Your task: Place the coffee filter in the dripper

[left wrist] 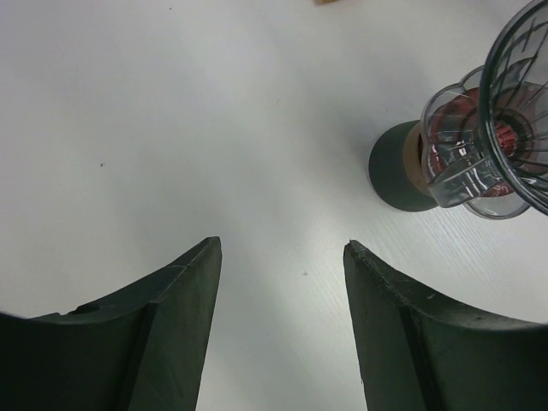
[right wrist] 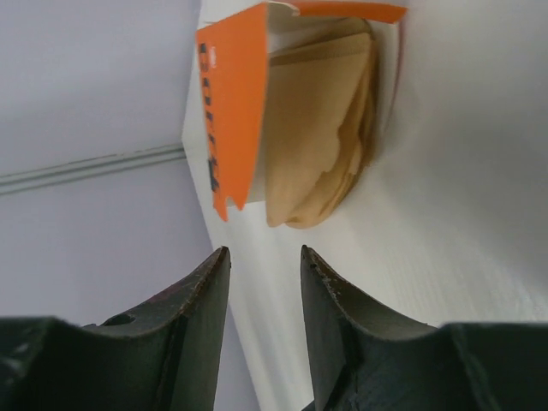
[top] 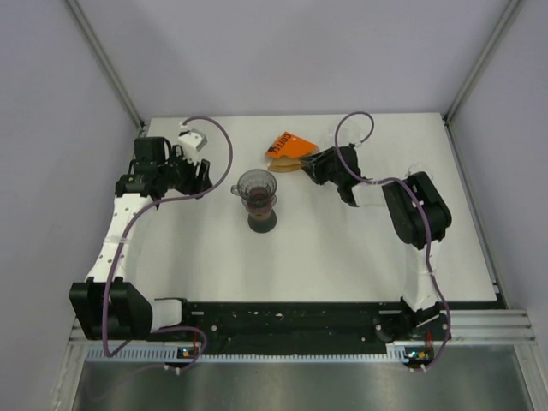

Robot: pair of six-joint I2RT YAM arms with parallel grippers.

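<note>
The step in hand looks to be the reach for a filter. The filters (right wrist: 321, 154) sit stacked in the box (right wrist: 229, 111), just right of and beyond the dripper (top: 255, 190). The right gripper (right wrist: 264, 253), right of the dripper, faces the box mouth, jaws narrowly parted and empty. The left gripper (left wrist: 282, 244), left of the dripper, gapes wide and holds nothing. Next move: pinch one filter's edge alone, then carry it over the dripper

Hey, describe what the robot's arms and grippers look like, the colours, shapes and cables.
Both arms have black joint housings and white links, the left arm and right arm alike. A purple cable loops along each. The left gripper and right gripper have dark, curved fingers tapering to blunt tips.
</note>
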